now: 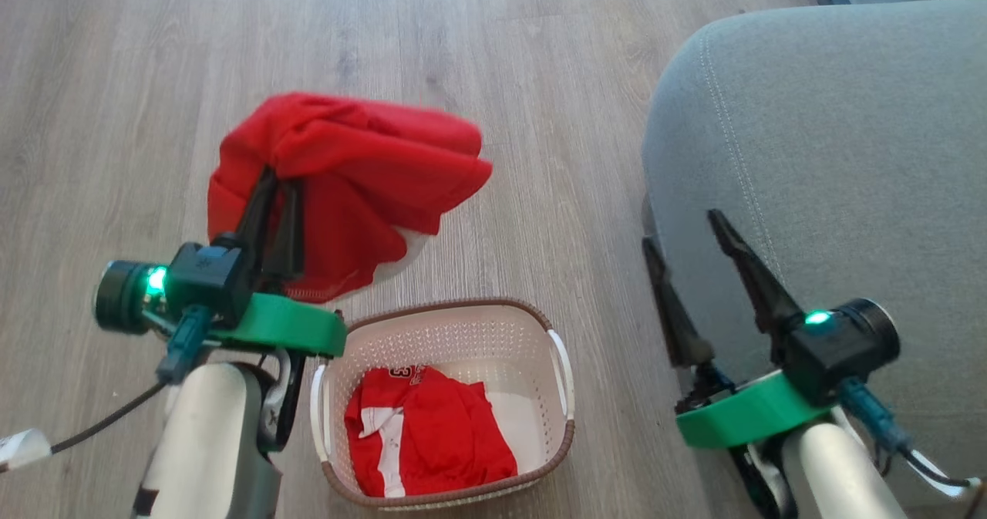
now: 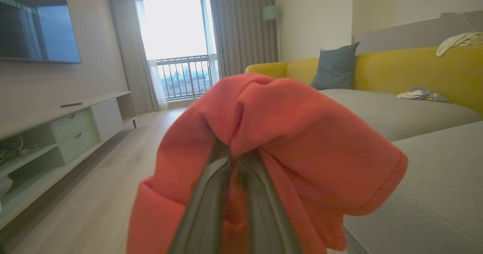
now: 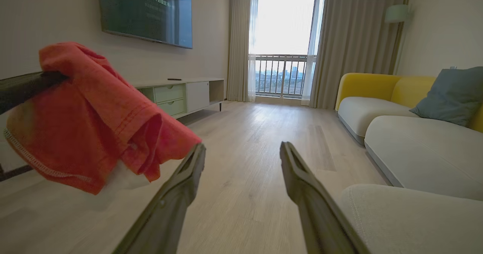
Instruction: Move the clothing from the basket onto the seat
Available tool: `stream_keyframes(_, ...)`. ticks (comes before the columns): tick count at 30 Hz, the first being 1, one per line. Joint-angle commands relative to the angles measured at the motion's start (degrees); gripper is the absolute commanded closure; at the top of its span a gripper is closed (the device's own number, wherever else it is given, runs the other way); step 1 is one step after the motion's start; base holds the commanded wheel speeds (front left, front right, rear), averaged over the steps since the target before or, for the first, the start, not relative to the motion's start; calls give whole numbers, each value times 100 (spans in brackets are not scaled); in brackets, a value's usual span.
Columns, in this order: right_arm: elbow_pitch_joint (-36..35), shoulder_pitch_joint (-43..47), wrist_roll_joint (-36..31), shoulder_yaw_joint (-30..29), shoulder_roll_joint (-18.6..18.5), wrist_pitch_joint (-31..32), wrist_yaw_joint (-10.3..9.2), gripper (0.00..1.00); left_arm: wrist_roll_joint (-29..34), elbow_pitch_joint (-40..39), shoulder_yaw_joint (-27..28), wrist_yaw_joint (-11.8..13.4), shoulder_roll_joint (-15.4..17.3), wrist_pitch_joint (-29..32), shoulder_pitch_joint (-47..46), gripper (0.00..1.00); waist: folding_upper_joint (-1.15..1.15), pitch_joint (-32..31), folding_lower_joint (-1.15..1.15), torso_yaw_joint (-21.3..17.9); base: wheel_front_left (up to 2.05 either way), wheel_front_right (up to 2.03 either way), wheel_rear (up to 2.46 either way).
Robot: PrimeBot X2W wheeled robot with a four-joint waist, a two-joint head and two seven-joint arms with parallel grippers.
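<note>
- Left gripper (image 1: pixel 279 180): fingers pressed together and clamped on a red garment (image 1: pixel 347 164), which it holds in the air above the wooden floor (image 1: pixel 139 79), beyond the basket (image 1: pixel 463 338) and well left of the seat (image 1: pixel 833 133).
- Red garment: bright red soft cloth, bunched and folded over the fingertips, with a stitched hem along its lower edge and a patch of white showing underneath.
- Second garment (image 1: pixel 432 442): bright red, crumpled, with a white stripe and dark printed characters at its far edge. It lies on the bottom of the basket, toward the near left side.
- Basket: cream plastic with perforated walls, a brown woven-look rim and white handles, standing on the floor between the two arms, near the seat but apart from it.
- Seat: large grey upholstered cushion with a rounded corner and a pale stitched seam.
- Right gripper (image 1: pixel 680 228): fingers spread wide apart with nothing between them, at the seat's near corner.
</note>
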Motion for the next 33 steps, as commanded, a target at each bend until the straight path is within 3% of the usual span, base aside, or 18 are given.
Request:
stream_keyframes(1, -299, -304, 14, 315, -126, -36, -1, 0, 83, -455, 138, -67, 17, -71, -220, 100, 0, -4, 1, 8, 0, 0, 0)
stream_keyframes(12, -613, -402, 149, 919, -481, -36, -1, 0, 296, -929, -68, -412, 45, -71, -246, 100, 0, -5, 1, 27, 0, 0, 0)
stream_keyframes(17, -762, -502, 124, 1298, -693, -36, -1, 0, 574, -856, -552, -630, 220, -71, -277, 100, 0, 36, 1, 59, 0, 0, 0)
stream_keyframes(26, -522, -935, 13, 1773, -975, -36, -1, 0, 807, -953, -1651, -793, 567, -71, -549, 100, 0, 202, 1, 110, 0, 0, 0)
stream_keyframes(33, -54, -1160, 33, 2118, -1184, -36, -1, 0, 733, -1016, -2166, -690, 637, -71, -724, 100, 0, 223, 1, 193, 0, 0, 0)
